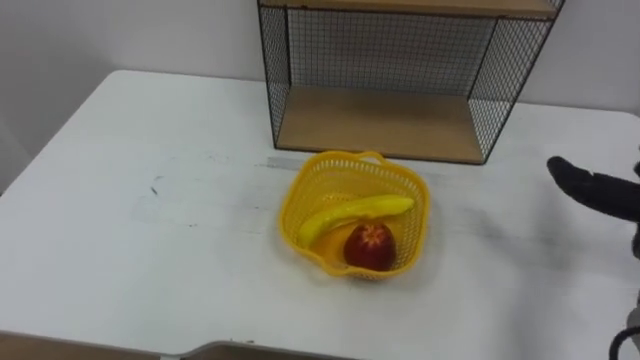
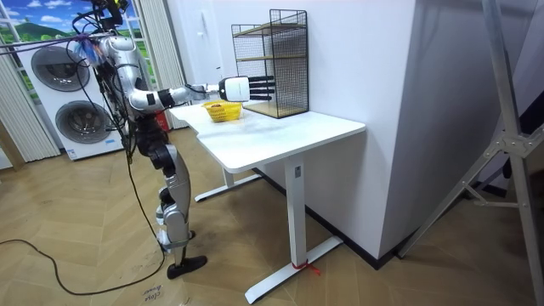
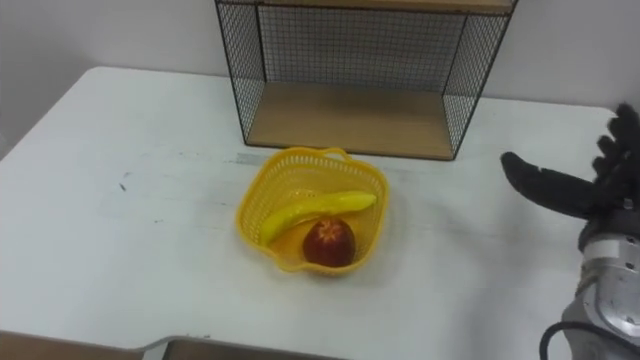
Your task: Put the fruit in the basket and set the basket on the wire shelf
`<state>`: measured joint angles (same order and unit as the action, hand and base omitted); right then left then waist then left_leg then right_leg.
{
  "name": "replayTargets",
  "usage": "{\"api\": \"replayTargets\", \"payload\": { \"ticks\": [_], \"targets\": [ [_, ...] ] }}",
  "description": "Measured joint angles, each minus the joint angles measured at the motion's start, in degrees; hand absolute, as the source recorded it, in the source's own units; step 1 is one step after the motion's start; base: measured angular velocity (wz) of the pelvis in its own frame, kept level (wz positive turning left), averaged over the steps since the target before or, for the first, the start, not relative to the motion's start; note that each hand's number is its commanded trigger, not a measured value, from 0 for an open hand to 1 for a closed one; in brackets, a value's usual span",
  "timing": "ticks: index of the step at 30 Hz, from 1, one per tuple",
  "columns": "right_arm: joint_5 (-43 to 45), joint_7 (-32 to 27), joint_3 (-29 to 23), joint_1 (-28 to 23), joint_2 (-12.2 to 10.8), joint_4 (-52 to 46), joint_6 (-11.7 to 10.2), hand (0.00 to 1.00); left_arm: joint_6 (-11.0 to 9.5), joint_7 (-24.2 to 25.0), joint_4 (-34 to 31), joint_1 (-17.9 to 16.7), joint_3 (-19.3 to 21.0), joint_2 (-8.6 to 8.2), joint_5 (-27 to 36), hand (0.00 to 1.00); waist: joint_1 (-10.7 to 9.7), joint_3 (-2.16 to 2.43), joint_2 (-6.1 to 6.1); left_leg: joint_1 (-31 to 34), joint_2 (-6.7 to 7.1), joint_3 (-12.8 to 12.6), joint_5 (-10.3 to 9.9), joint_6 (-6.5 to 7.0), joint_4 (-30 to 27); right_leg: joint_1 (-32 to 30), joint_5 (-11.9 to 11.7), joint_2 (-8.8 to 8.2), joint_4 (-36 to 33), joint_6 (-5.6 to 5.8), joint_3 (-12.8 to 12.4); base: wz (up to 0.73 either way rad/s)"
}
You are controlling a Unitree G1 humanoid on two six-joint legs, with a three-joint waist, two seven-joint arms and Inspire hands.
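Loaded basket (image 1: pixel 335 172) looks light but flexible, so grip its handle (image 1: pixel 370 156) and keep it level; your right hand (image 3: pixel 550 185) hangs spread, empty.

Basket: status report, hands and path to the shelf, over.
Open right hand hovers right of basket, touching nothing. Both banana and apple in basket, on table before wire shelf. Nothing between basket and shelf.

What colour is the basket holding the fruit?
Yellow; the basket shows best in the left eye view.
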<state>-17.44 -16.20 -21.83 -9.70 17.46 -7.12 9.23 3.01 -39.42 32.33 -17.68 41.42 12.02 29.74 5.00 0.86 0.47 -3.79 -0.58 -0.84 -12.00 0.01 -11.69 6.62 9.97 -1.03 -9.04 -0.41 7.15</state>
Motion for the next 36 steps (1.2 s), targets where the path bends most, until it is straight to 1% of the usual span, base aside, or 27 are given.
{"api": "replayTargets", "payload": {
  "ticks": [1, 2, 3, 5, 7, 8, 9, 10, 11, 12, 15, 17, 20, 21, 23, 24, 26, 27, 29, 30, 32, 33, 34, 36],
  "targets": [
    [0.14, -0.74, -0.70, -0.69, -0.02, -0.28, -0.09, 0.00, -0.05, -1.91, -4.27, -0.23, 1.29, 0.01, -0.30, 0.00, 0.06, -0.19, 0.42, -0.05, -0.02, -0.01, 0.00, 0.00, -0.04, -0.03, 0.00, 0.02, 0.01, 0.00, -0.06, 0.00],
    [0.14, -1.31, -1.26, -0.91, -0.02, -0.28, -0.09, 0.00, -0.10, -3.80, -8.51, -0.23, 2.81, 0.03, -0.74, 0.00, 0.06, -0.12, 0.29, -0.11, -0.03, -0.06, 0.00, 0.01, -0.03, -0.04, -0.01, 0.04, 0.06, 0.00, -0.12, 0.00],
    [0.14, -1.68, -1.53, -1.02, -0.04, -0.28, -0.11, 0.00, -0.14, -4.72, -10.79, -0.22, 3.45, 0.04, -0.75, 0.00, 0.04, -0.16, 0.36, -0.11, -0.04, -0.08, -0.01, 0.01, -0.03, -0.06, -0.01, 0.05, 0.08, 0.00, -0.12, 0.00],
    [0.48, -2.56, -2.26, -1.36, -0.12, -0.28, -0.68, 0.00, -0.90, -7.50, -18.37, 0.11, 4.37, 0.17, -3.47, 0.00, 0.29, -0.21, 0.69, -0.10, -0.05, -0.02, -0.03, 0.02, 0.06, -0.26, -0.01, 0.10, -0.05, 0.00, -0.64, -0.07],
    [0.48, -2.43, -2.27, -2.35, -0.18, -0.26, -1.61, 0.00, -1.45, -8.29, -22.18, 0.39, 4.61, 0.26, -5.71, 0.00, 0.34, -0.25, 0.99, -0.31, -0.01, 0.01, -0.04, 0.03, 0.36, -0.23, -0.01, 0.06, -0.15, 0.01, -0.62, -0.04],
    [0.51, -2.40, -2.26, -2.60, -0.25, -0.27, -1.67, 0.00, -1.50, -8.47, -23.52, 0.41, 4.60, 0.26, -6.32, 0.00, 0.34, -0.24, 1.00, -0.35, 0.01, 0.00, -0.04, 0.04, 0.39, -0.24, -0.01, 0.06, -0.17, 0.01, -0.61, 0.00],
    [1.35, -2.41, -2.26, -2.99, -0.43, -0.26, -1.67, 0.00, -1.53, -8.63, -26.36, 0.44, 4.60, 0.26, -8.08, 0.00, 0.27, -0.38, 1.19, -0.23, 0.04, -0.03, -0.06, 0.06, 0.37, -0.22, 0.01, 0.05, -0.10, 0.03, -0.54, 0.00],
    [2.49, -2.35, -2.26, -3.19, -0.43, -0.26, -1.67, 0.00, -1.58, -8.65, -28.93, 0.45, 4.59, 0.27, -10.06, 0.00, 0.13, -0.43, 1.34, 0.00, 0.06, 0.02, -0.06, 0.06, 0.27, -0.24, 0.01, 0.07, 0.09, 0.03, -0.53, 0.00],
    [3.25, -2.31, -2.23, -3.20, -0.44, -0.26, -1.69, 0.00, -1.67, -8.66, -31.25, 0.54, 4.55, 0.35, -12.53, 0.00, -0.07, -0.40, 1.22, -0.01, 0.06, 0.01, -0.06, 0.06, -0.02, -0.23, 0.00, 0.07, 0.13, 0.02, -0.53, 0.00],
    [4.13, -2.28, -2.03, -3.19, -0.44, -0.26, -1.79, 0.00, -1.73, -8.63, -33.11, 0.84, 4.34, 0.68, -14.66, 0.00, -0.14, -0.49, 1.35, -0.03, 0.06, 0.06, -0.06, 0.06, -0.07, -0.33, 0.01, 0.07, 0.16, 0.03, -0.48, 0.00],
    [4.21, -1.66, -1.92, -3.19, -0.45, -0.27, -2.15, 0.00, -1.78, -7.82, -36.74, 1.54, 3.75, 1.42, -16.95, 0.00, -0.13, -0.56, 1.33, 0.15, 0.10, 0.12, -0.06, 0.06, -0.03, -0.52, 0.02, 0.08, 0.31, 0.05, -0.47, 0.00],
    [3.59, -1.13, -1.85, -3.13, -0.44, -0.28, -2.21, 0.00, -1.79, -5.82, -40.16, 1.97, 2.38, 1.73, -16.83, 0.00, -0.22, -0.63, 1.25, 0.14, 0.14, 0.07, -0.06, 0.06, 0.01, -0.57, 0.06, 0.05, 0.29, 0.11, -0.56, 0.00],
    [3.20, -0.13, -1.79, -2.85, -0.45, -0.28, -2.34, 0.00, -1.85, -2.45, -42.64, 2.08, -0.24, 1.97, -16.85, 0.00, -0.40, -0.65, 1.32, 0.02, 0.15, 0.05, -0.05, 0.08, 0.03, -0.49, 0.07, 0.05, 0.27, 0.12, -0.58, 0.00],
    [3.22, 0.08, -1.77, -2.86, -0.45, -0.29, -2.39, 0.00, -1.85, -1.92, -43.01, 2.16, -1.04, 1.97, -16.84, 0.00, -0.41, -0.78, 1.23, 0.03, 0.15, 0.05, -0.05, 0.08, 0.00, -0.54, 0.07, 0.04, 0.25, 0.12, -0.56, 0.00],
    [3.19, 0.38, -0.19, -2.68, -0.48, -0.33, -2.40, 0.00, -1.83, 0.64, -43.53, 3.00, -4.28, 1.96, -16.54, 0.00, -0.43, -1.11, 0.85, 0.12, 0.13, 0.07, -0.04, 0.08, -0.01, -0.56, 0.06, 0.08, 0.30, 0.12, -0.57, 0.00],
    [3.19, 0.54, 0.47, -2.57, -0.49, -0.34, -2.41, 0.00, -1.81, 1.35, -43.53, 3.29, -4.95, 1.96, -16.29, 0.00, -0.57, -1.16, 0.79, 0.12, 0.12, 0.07, -0.04, 0.08, -0.01, -0.57, 0.06, 0.08, 0.31, 0.12, -0.59, 0.00],
    [1.42, 1.62, 2.73, -2.49, -0.70, -0.34, -3.19, 0.00, -1.80, 4.01, -43.53, 4.73, -8.20, 1.95, -15.31, 0.00, -1.07, -1.39, 0.49, 0.08, 0.14, 0.01, -0.06, 0.10, -0.04, -0.64, 0.06, 0.06, 0.25, 0.12, -0.73, 0.00],
    [1.15, 2.17, 3.25, -2.39, -0.85, -0.34, -3.34, 0.00, -1.80, 4.57, -43.53, 4.94, -9.09, 1.95, -15.18, 0.00, -1.32, -1.44, 0.45, 0.10, 0.14, -0.01, -0.08, 0.12, -0.08, -0.71, 0.06, 0.06, 0.17, 0.12, -0.78, 0.00],
    [-0.17, 3.81, 4.88, -1.95, -1.81, -0.33, -3.77, 0.00, -1.79, 7.73, -43.53, 6.42, -13.05, 1.87, -13.21, 0.00, -1.67, -1.60, 0.53, 0.29, 0.13, -0.12, -0.13, 0.17, -0.11, -0.87, 0.04, 0.05, 0.01, 0.16, -0.84, 0.00],
    [-0.41, 4.48, 4.99, -1.93, -2.08, -0.33, -3.88, 0.00, -1.79, 8.75, -43.53, 6.82, -13.97, 1.87, -12.87, 0.00, -1.69, -1.62, 0.57, 0.31, 0.13, -0.14, -0.14, 0.19, -0.10, -0.91, 0.03, 0.05, -0.03, 0.16, -0.86, 0.00],
    [-0.92, 5.92, 5.33, -1.88, -2.66, -0.33, -4.37, 0.00, -1.81, 12.45, -43.57, 7.43, -16.61, 1.89, -12.09, 0.00, -2.09, -1.62, 0.83, 0.41, 0.13, -0.21, -0.15, 0.20, -0.04, -1.11, 0.03, 0.05, -0.17, 0.17, -0.97, 0.00],
    [-0.91, 6.15, 5.46, -1.88, -2.67, -0.33, -4.37, 0.00, -1.82, 13.11, -43.58, 7.47, -17.07, 1.88, -11.69, 0.00, -2.29, -1.60, 0.89, 0.40, 0.13, -0.21, -0.15, 0.20, 0.00, -1.15, 0.03, 0.05, -0.19, 0.17, -0.96, 0.00],
    [-0.90, 6.62, 5.89, -1.87, -2.67, -0.33, -4.39, 0.00, -1.82, 14.47, -43.58, 7.47, -17.70, 1.88, -11.39, 0.00, -2.95, -1.54, 0.97, 0.39, 0.09, -0.20, -0.15, 0.20, 0.08, -1.22, 0.03, 0.07, -0.22, 0.17, -0.96, -0.04],
    [-0.90, 7.08, 6.60, -1.88, -2.70, -0.26, -4.45, 0.00, -1.82, 16.35, -43.58, 7.48, -18.68, 1.86, -11.16, 0.00, -3.18, -1.46, 1.12, 0.08, 0.01, -0.53, -0.14, 0.19, 0.34, -1.21, 0.03, 0.14, -0.23, 0.17, -1.24, -0.11]
  ]
}}
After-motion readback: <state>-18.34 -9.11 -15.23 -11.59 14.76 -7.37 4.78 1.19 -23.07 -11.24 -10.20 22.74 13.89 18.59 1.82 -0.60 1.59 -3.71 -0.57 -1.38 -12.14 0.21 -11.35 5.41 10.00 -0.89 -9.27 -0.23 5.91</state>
